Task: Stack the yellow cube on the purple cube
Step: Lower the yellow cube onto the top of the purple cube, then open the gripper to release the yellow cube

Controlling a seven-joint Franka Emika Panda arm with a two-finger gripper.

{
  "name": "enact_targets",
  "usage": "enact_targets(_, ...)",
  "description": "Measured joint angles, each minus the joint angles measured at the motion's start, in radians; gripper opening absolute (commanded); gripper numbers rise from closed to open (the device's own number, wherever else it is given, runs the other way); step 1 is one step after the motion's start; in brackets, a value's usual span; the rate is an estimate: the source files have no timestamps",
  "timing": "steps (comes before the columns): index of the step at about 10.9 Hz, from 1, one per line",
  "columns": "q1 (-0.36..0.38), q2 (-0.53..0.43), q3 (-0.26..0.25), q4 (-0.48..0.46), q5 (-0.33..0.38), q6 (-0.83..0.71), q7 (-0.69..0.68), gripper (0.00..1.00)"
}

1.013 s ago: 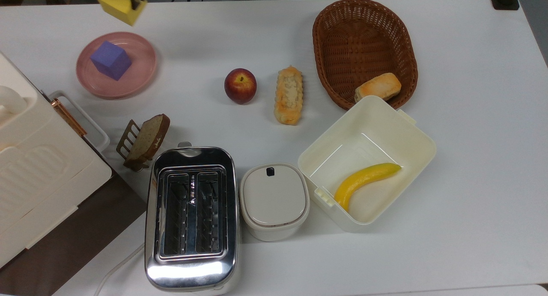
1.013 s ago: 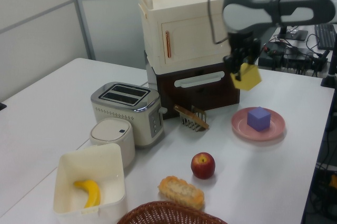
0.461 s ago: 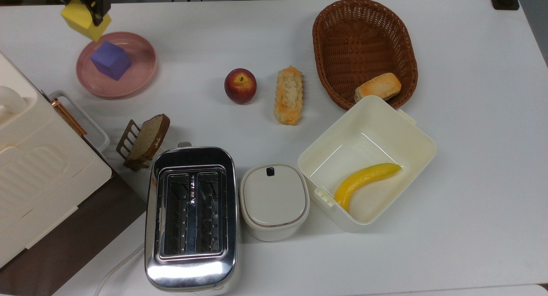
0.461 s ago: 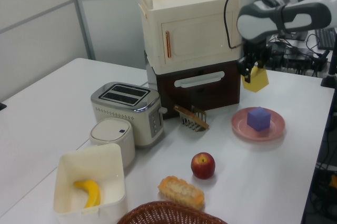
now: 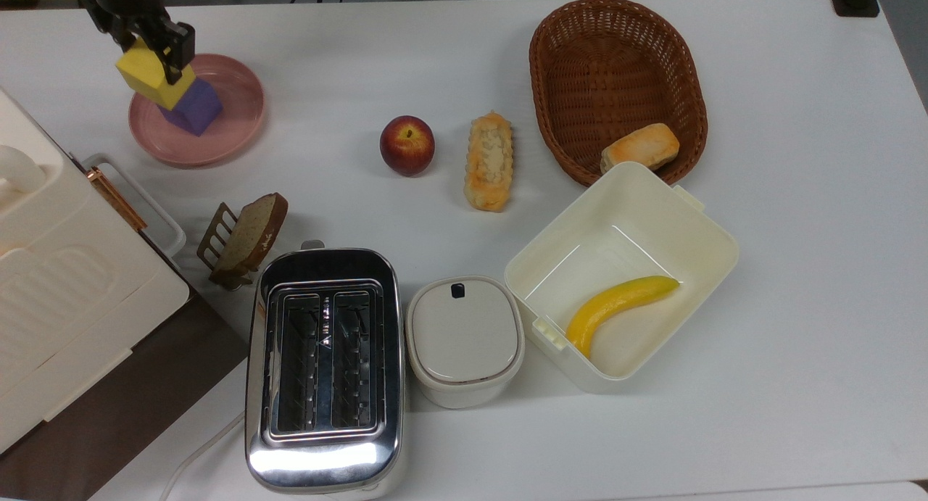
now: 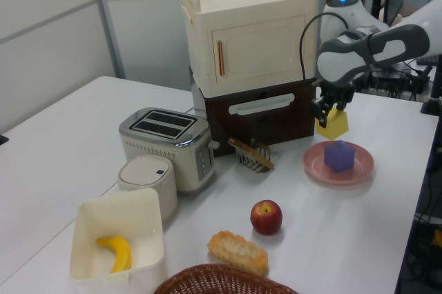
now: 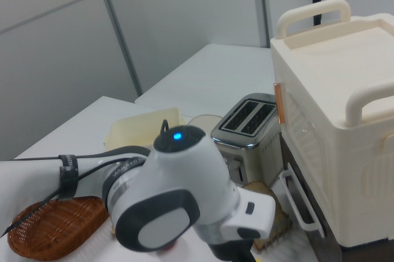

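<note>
A round pink plate [image 5: 232, 135] near the top view's upper left corner holds the matte purple-blue cube [image 5: 194, 108], and the black two-finger gripper [image 5: 148, 43] hangs above it with its jaws pinching the matte yellow cube [image 5: 148, 75]. In the left view the yellow cube [image 6: 333, 123] sits slightly above and toward the left view's left of the purple cube [image 6: 338, 155]; whether the two blocks touch cannot be told. An open cream plastic box [image 5: 696, 233] contains a curved yellow banana [image 5: 616, 305], and the brown oval wicker basket [image 5: 573, 73] holds one golden bread roll [image 5: 640, 147] at its lower end. Beside the box stands a small cream container with a closed lid [image 5: 464, 338], then a shiny chrome two-slot toaster [image 5: 322, 370]. A red apple [image 5: 407, 144] and a long crusty pastry [image 5: 489, 160] lie on the white table [image 5: 797, 341] between plate and basket. The plate lies close to the table's far edge and to a cream cabinet with a brown base [image 6: 252, 59]; a small rack with a bread slice [image 5: 243, 238] stands below the plate in the top view. The table's right side in the top view offers broad bare surface.
</note>
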Motion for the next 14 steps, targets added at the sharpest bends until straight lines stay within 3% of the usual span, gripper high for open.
enact_targets(4, -0.004, -0.001, -0.003, -0.022, 0.118, 0.022, -0.075, 0.14)
enact_targets(9, -0.007, -0.003, -0.019, -0.044, 0.12, 0.016, -0.199, 0.14)
enact_targets(14, -0.008, -0.031, -0.025, -0.081, 0.124, 0.016, -0.197, 0.14)
